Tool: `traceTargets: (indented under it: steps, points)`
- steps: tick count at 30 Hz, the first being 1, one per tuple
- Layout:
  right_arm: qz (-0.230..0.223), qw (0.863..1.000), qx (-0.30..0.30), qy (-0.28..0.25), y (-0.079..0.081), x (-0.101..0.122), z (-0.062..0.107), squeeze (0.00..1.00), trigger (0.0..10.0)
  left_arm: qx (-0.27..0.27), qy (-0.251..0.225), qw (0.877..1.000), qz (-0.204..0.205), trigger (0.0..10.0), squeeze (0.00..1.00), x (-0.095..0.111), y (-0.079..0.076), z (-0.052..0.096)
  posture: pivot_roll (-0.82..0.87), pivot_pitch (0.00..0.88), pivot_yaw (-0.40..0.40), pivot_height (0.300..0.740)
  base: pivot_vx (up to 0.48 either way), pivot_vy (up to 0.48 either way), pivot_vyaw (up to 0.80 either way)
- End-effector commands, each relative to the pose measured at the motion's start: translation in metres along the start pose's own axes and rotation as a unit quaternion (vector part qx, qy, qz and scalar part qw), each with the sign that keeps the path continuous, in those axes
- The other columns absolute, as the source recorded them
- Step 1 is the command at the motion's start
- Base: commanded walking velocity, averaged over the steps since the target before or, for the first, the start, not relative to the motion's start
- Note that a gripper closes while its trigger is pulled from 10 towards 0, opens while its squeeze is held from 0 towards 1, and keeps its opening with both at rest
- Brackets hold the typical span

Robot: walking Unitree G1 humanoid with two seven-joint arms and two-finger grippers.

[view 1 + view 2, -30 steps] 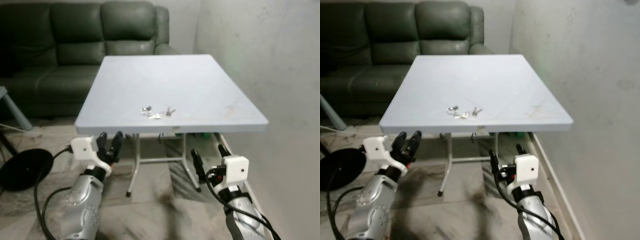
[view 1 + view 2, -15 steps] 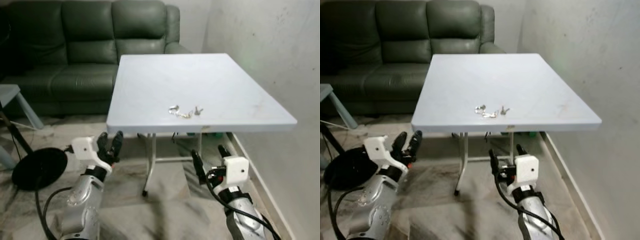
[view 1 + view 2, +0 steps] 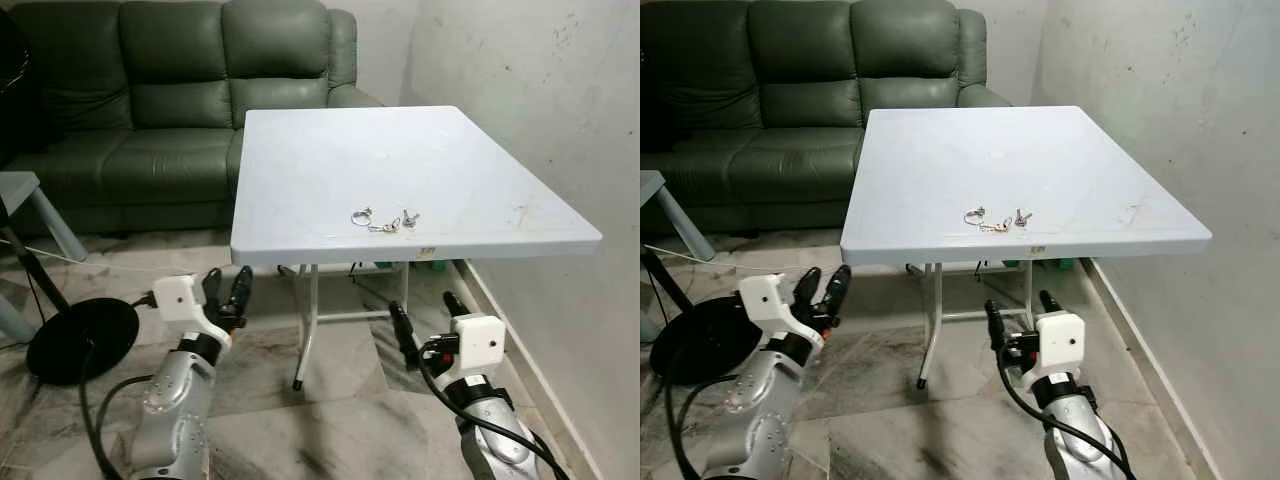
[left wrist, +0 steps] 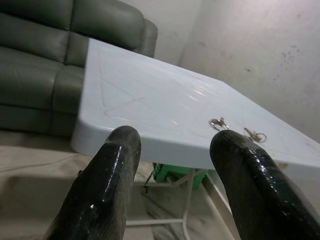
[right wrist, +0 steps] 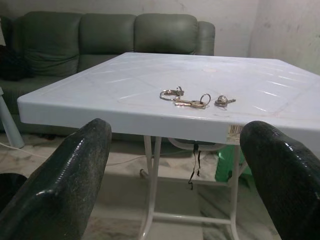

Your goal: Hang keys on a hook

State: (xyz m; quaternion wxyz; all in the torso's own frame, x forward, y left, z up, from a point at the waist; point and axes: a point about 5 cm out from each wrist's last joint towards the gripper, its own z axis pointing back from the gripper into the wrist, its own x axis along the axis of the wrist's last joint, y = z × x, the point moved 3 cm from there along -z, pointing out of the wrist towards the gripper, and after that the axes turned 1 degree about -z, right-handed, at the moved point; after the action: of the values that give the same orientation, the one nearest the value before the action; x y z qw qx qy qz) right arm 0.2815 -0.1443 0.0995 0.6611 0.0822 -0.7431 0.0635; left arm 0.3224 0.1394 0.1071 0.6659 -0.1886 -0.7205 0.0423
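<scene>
step: approach, keys not yet picked up | keys (image 3: 385, 219) lying flat near the desk (image 3: 300, 160) front edge, right of middle | axis: running along that edge, ring end to the robot's left | left pincer (image 3: 228, 291) apart, empty, before the desk | right pincer (image 3: 1021, 317) apart, empty, nearer the keys | next: probably moving the right pincer over the edge onto the keys | hook: unseen

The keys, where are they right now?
The keys lie on the white table, near its front edge and a little right of centre in the head views, ahead of and below the open right gripper.
</scene>
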Motion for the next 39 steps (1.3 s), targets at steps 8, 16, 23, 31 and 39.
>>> traceTargets:
  steps: [8,16,23,31,39]
  points:
    - [0.003,1.0,0.002,0.004,-0.0037,0.0,0.0009,0.0,10.0,-0.003,0.009,1.0,0.0,10.0,0.0,-0.0016,-0.0015,-0.0004,0.02,0.0,-0.005,0.74,0.385,0.0,0.0]
    - [0.004,1.0,0.002,0.005,-0.0046,0.0002,0.0004,0.0,10.0,-0.008,0.013,1.0,0.0,10.0,0.0,-0.003,-0.004,0.0007,0.02,0.0,-0.003,0.74,0.435,0.0,0.0]
    - [0.004,1.0,0.003,0.006,-0.0041,-0.0002,0.0007,0.0,10.0,-0.009,0.015,1.0,0.0,10.0,0.0,-0.0031,-0.0042,0.0012,0.02,0.0,-0.001,0.74,0.439,0.0,0.0]
    - [0.002,1.0,0.003,0.007,-0.0034,-0.001,0.0012,0.0,10.0,-0.012,0.017,1.0,0.0,10.0,0.0,-0.0029,-0.007,0.0004,0.02,0.0,0.004,0.74,0.419,0.0,0.0]
    - [0.004,1.0,0.006,0.011,-0.0028,-0.0023,0.0014,0.0,10.0,-0.011,0.016,1.0,-0.01,10.0,0.0,-0.0024,-0.0086,0.0015,0.02,0.0,0.007,0.74,0.076,0.0,0.0]
